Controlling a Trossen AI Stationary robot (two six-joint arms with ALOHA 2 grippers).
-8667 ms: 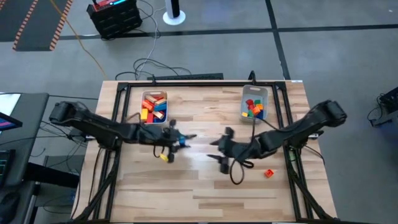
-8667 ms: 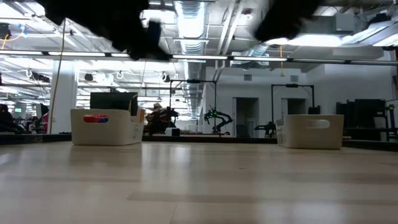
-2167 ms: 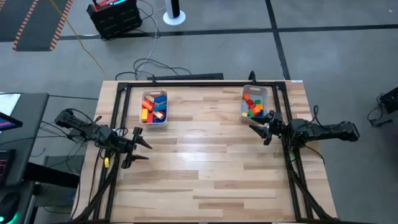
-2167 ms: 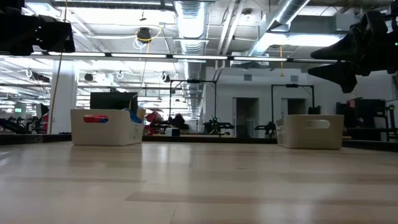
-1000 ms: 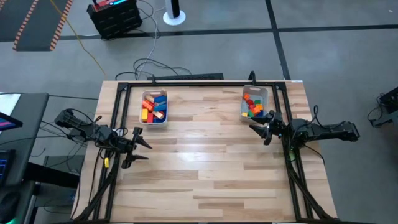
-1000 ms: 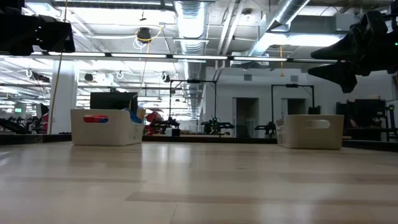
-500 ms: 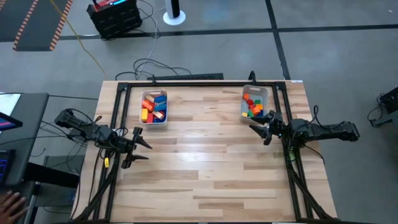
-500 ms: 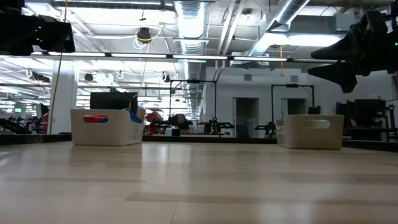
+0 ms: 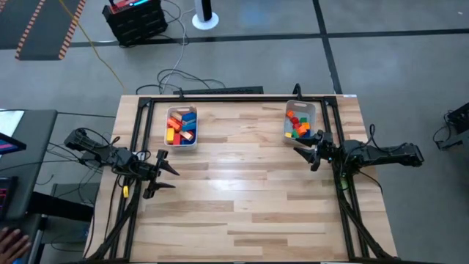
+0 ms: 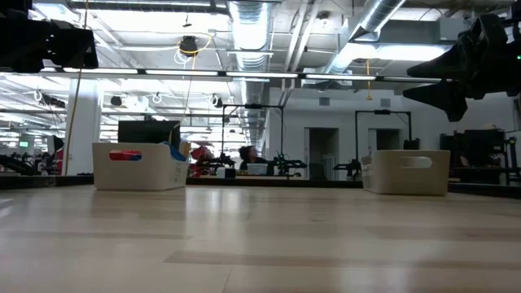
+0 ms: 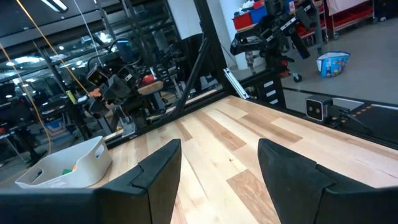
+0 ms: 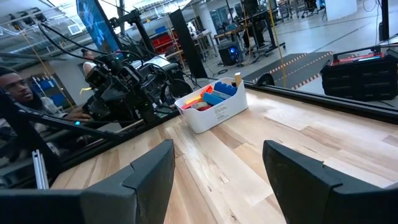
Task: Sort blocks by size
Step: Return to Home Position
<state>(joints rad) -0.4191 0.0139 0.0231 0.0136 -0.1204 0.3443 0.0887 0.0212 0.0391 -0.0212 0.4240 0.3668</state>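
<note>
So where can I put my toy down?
The middle of the table, between the left hand and right hand, is bare, as is the front. Only the left bin and right bin at the back are crowded with blocks.

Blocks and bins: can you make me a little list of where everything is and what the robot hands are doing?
left bin: back left of the table, blocks inside
right bin: back right, more blocks inside
loose blocks: none seen on the table
left gripper: open, empty, at the left edge
right gripper: open, empty, at the right edge, near the right bin
</note>
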